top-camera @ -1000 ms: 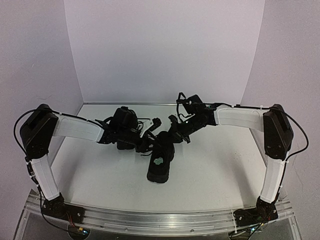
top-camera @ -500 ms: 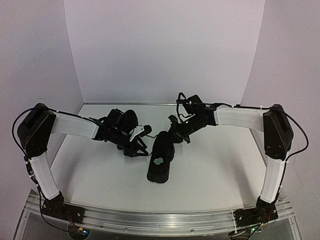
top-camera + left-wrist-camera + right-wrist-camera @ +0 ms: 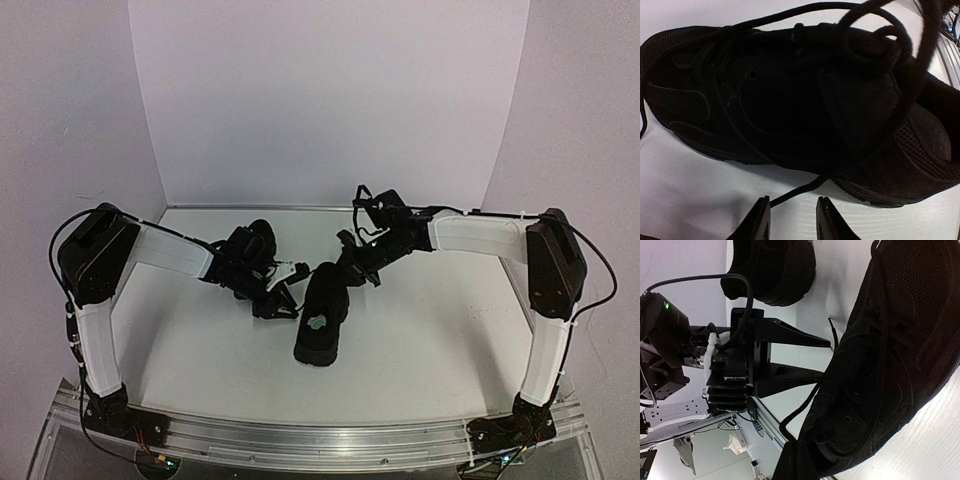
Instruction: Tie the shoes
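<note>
**Laces thin and limp, shoe light on a smooth table**

One black sneaker (image 3: 324,312) lies in the middle of the white table (image 3: 430,330). The second sneaker (image 3: 258,236) sits farther back on the left, just behind the left gripper (image 3: 792,206).

The left gripper's jaws stand a little apart and hold nothing. A loose lace end (image 3: 799,188) lies on the table just in front of them. The right gripper (image 3: 352,270) is closed at the far end of the middle sneaker. A lace (image 3: 799,407) runs to its tips, so it seems pinched there.

The upper looks like soft mesh and the shoe is probably light, so I think it can slide when a lace is pulled. The laces are thin, floppy and black on black. It is better to take one near its free end, well between the pads.
</note>
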`<state>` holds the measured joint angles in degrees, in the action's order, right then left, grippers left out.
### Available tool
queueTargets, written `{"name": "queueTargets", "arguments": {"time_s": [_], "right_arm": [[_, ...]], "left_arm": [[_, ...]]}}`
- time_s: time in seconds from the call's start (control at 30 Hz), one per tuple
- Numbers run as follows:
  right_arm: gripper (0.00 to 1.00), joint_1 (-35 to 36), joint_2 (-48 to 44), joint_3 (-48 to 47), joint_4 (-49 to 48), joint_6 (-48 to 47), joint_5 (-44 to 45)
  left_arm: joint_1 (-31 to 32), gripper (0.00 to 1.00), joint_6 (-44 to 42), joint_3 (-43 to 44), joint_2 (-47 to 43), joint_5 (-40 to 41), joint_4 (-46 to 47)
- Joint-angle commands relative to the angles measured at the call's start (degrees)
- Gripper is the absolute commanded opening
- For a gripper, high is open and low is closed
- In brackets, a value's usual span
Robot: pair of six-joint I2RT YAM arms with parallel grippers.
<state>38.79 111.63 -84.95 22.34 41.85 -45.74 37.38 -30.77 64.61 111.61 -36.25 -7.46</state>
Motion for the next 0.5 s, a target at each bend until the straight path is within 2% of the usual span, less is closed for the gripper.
{"name": "queueTargets", "arguments": {"time_s": [0.0,0.2,0.47], "right_arm": [[0.0,0.33,0.87,-0.91,-0.81,-0.05,-0.17],[0.0,0.32,0.94,-0.72,-0.8,0.09,0.03],[0.03,0.33,0.97,-0.68,-0.81,0.32,0.23]], "left_arm": [[0.53,0.24,-3.0,2.97,1.05,1.76,0.42],[0.58,0.01,-4.6,3.16,1.32,3.13,-2.87],[0.48,0.0,-5.3,0.48,-0.76,6.42,-6.22]]}}
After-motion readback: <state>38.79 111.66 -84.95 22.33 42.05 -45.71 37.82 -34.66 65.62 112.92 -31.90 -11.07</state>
